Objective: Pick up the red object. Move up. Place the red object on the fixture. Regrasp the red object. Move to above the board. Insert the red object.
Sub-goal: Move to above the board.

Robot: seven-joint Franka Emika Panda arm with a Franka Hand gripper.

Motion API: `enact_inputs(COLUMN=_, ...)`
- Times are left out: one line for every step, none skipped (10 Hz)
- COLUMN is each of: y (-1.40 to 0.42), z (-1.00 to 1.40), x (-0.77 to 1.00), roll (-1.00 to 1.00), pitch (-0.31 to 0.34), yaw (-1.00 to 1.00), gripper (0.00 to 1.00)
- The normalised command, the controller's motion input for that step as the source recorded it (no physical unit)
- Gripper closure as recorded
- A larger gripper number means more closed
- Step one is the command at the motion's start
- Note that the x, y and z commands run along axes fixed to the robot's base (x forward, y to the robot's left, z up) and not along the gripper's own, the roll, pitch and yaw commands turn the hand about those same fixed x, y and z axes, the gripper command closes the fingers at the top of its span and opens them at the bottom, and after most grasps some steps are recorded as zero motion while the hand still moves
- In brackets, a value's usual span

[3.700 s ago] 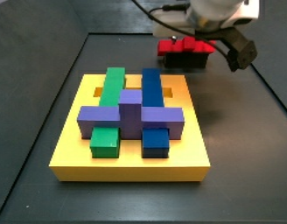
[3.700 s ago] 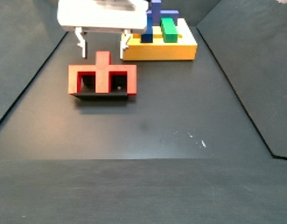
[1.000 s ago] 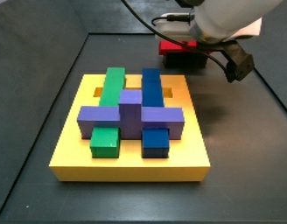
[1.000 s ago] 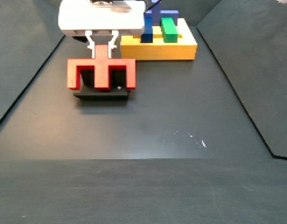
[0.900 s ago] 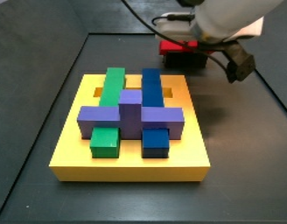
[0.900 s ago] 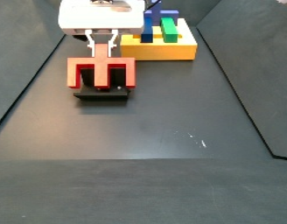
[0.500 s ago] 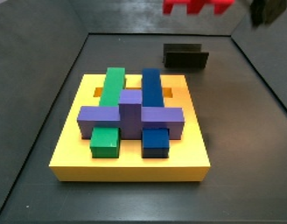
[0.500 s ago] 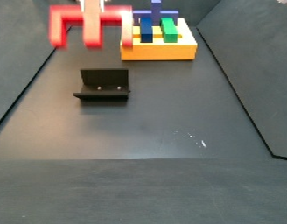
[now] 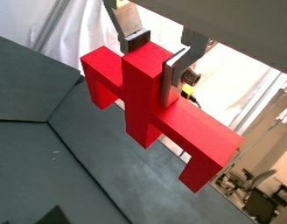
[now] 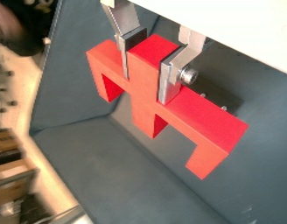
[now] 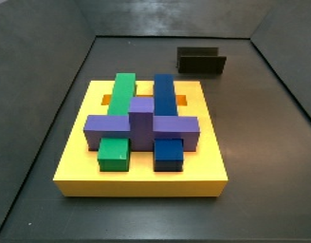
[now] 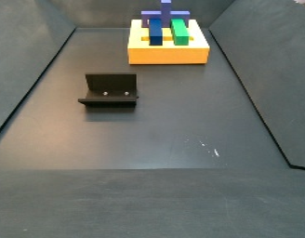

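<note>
The dark tabletop [image 12: 167, 177] carries only two things in both side views: the yellow board [image 11: 143, 169] with its green, blue and purple blocks, and, well apart from it toward the back wall, the small black fixture [image 11: 201, 62], which now stands bare [image 12: 109, 89]. Earlier the red block sat on that fixture with the arm over it, and half a second ago it was a red blur rising above it; now block and arm have both left the side views altogether. The wrist views show where it went: the red block [image 9: 152, 105] hangs in the air, pinched by its middle prong between the silver fingers [image 10: 173, 68] of the end effector [image 9: 156, 54], which is pressed tight on it, its cross bar and outer prongs jutting free to both sides. So the regrasp looks done and the lift well under way. What remains, by my reading, is to carry the block across to above the board and lower it into a free slot. From these views I cannot tell how high it sits over the fixture.
</note>
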Motion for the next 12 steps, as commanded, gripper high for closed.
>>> enact_inputs(y=-1.4, z=0.31, x=-1.03, roll=-1.0, pitch=0.066, yaw=-0.04, gripper=1.0)
enact_inputs(y=-1.4, z=0.32, x=-1.11, roll=-1.0, pitch=0.048, yaw=-0.03, gripper=1.0)
enact_inputs(y=-1.4, z=0.29, x=-1.15, roll=-1.0, pitch=0.047, yaw=-0.02, gripper=1.0)
enact_inputs(y=-1.4, z=0.31, x=-1.14, roll=-1.0, pitch=0.048, yaw=-0.02, gripper=1.0)
enact_inputs(y=-0.79, z=0.18, x=-0.7, roll=-1.0, pitch=0.042, yaw=-0.01, gripper=1.0)
enact_inputs(y=-0.52, z=0.1, x=-0.48, roll=-1.0, pitch=0.043, yaw=-0.01, gripper=1.0)
enact_inputs(y=-0.16, z=0.05, x=-0.18, roll=-1.0, pitch=0.037, yaw=0.0, gripper=1.0)
enact_inputs(y=-0.02, z=0.01, x=-0.1, roll=-1.0, pitch=0.027, yaw=-0.01, gripper=1.0)
enact_inputs(y=0.01, z=0.0, x=-0.08, roll=-1.0, pitch=0.016, yaw=-0.01, gripper=1.0)
enact_inputs(y=0.01, z=0.02, x=-0.08, roll=-0.93, pitch=-0.005, yaw=-0.01, gripper=1.0)
enact_inputs(y=0.02, z=-0.01, x=-0.07, roll=-0.7, pitch=-0.026, yaw=0.0, gripper=1.0)
enact_inputs(y=0.02, z=0.0, x=-0.05, roll=-0.44, pitch=-0.036, yaw=0.0, gripper=1.0)
